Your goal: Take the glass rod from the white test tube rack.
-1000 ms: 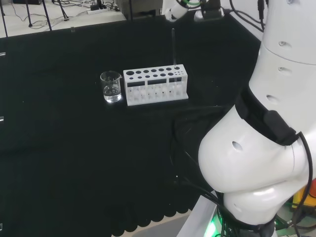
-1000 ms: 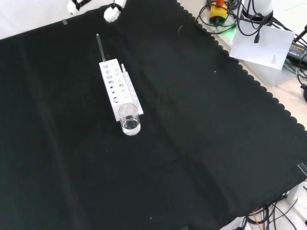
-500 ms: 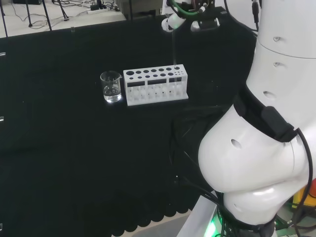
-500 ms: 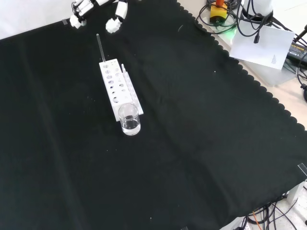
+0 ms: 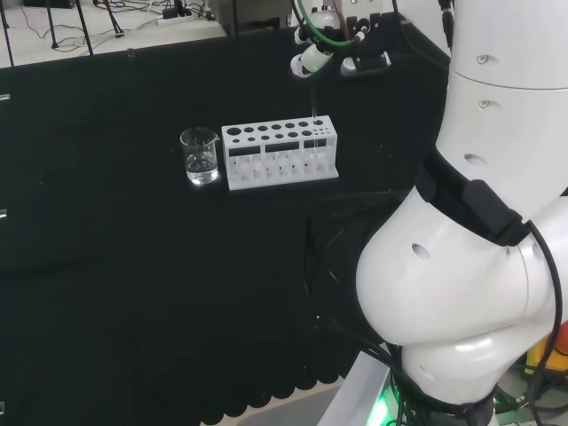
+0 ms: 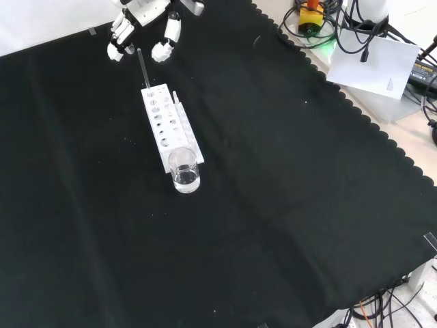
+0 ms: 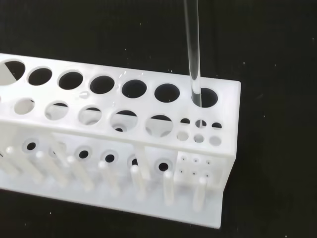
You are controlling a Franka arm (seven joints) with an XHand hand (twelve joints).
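Glass rod [image 7: 192,49] is standing upright in the end hole of the white test tube rack [image 6: 167,123]. Hand [image 6: 145,17] is hovering above, fingers [image 6: 166,46] spread wide, holding nothing. Advice: straddle rod top, pinch, lift vertically so rack stays put.

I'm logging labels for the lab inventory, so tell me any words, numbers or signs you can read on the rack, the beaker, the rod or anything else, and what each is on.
None can be read.
White test tube rack: plain, no print or numbers.
Glass rod: clear, unmarked.
Beaker: no markings can be made out.
White sheet beyond the cloth's edge: a small mark, too small to read.
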